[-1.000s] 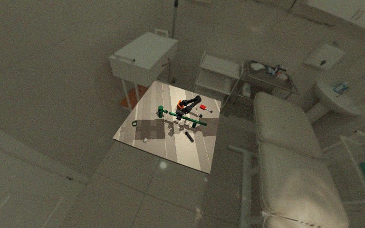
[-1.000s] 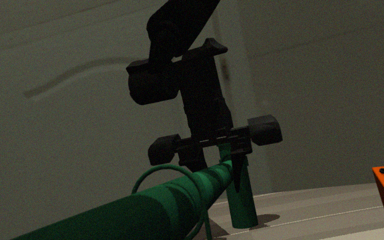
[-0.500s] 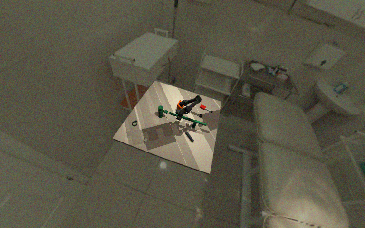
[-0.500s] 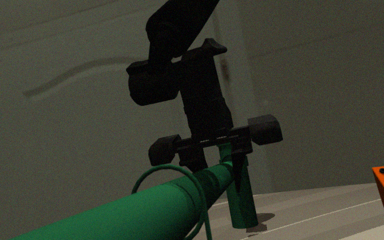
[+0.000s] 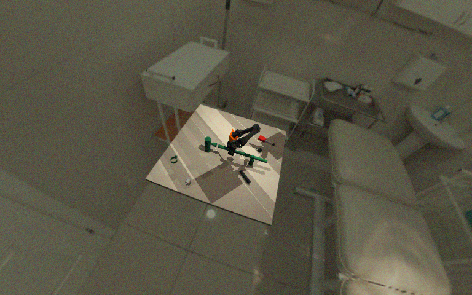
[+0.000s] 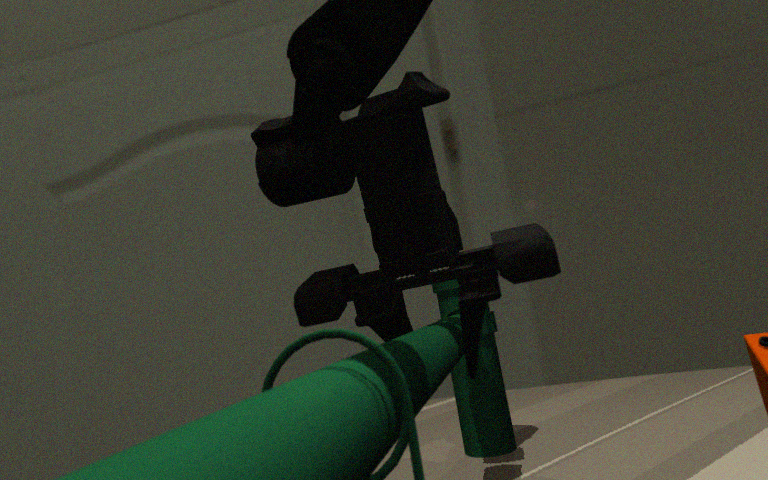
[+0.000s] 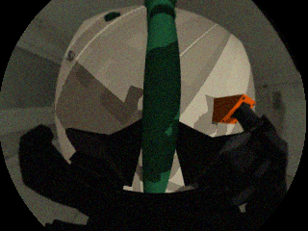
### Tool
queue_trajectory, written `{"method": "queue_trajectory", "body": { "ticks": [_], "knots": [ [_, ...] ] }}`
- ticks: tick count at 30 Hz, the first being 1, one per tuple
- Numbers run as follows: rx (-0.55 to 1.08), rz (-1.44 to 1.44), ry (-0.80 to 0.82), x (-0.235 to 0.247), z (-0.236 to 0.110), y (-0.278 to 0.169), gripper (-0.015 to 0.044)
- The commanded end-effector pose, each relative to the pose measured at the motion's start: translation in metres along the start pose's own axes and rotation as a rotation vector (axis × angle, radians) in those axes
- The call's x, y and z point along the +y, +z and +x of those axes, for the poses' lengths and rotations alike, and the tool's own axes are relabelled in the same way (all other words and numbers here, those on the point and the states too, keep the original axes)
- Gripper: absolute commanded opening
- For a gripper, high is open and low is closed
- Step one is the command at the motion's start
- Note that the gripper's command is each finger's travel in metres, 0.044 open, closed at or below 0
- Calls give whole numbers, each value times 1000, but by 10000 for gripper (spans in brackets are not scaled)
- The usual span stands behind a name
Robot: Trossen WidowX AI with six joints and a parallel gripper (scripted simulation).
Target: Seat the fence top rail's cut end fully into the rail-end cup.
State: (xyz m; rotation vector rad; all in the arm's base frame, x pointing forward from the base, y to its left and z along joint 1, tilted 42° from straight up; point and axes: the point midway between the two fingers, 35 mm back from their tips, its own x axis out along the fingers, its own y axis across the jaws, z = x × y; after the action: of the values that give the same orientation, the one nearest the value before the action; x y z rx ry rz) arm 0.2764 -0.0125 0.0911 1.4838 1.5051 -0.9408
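Note:
The green rail (image 5: 257,158) (image 6: 226,418) (image 7: 162,82) runs through the loop (image 6: 334,333) on the small post (image 5: 251,161). My gripper (image 5: 231,152) (image 6: 438,348) (image 7: 158,121) is shut on the rail, its fingers on either side. The big post (image 5: 208,145) (image 6: 485,396) stands upright beyond the cut end. The rail-end cup (image 5: 214,144) sticks out from its upper part, towards the rail. In the top view a small gap shows between cup and rail; in the wrist view they line up closely, and the gap cannot be judged. Gripper and rail mostly hide the cup in the exterior view.
The orange base part (image 5: 232,135) (image 6: 758,353) (image 7: 227,111) stands beside the rail. A red-handled tool (image 5: 262,138) and a black knob (image 5: 259,149) lie behind the rail. A black cylinder (image 5: 244,176), a green ring (image 5: 174,159) and a small grey part (image 5: 187,181) lie in front.

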Motion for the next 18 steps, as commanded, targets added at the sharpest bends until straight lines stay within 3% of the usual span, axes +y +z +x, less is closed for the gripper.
{"method": "queue_trajectory", "body": {
  "ticks": [1,18],
  "knots": [
    [-11,10,11,1,-5,7,0],
    [-1,0,1,-1,6,23,0]
  ]
}}
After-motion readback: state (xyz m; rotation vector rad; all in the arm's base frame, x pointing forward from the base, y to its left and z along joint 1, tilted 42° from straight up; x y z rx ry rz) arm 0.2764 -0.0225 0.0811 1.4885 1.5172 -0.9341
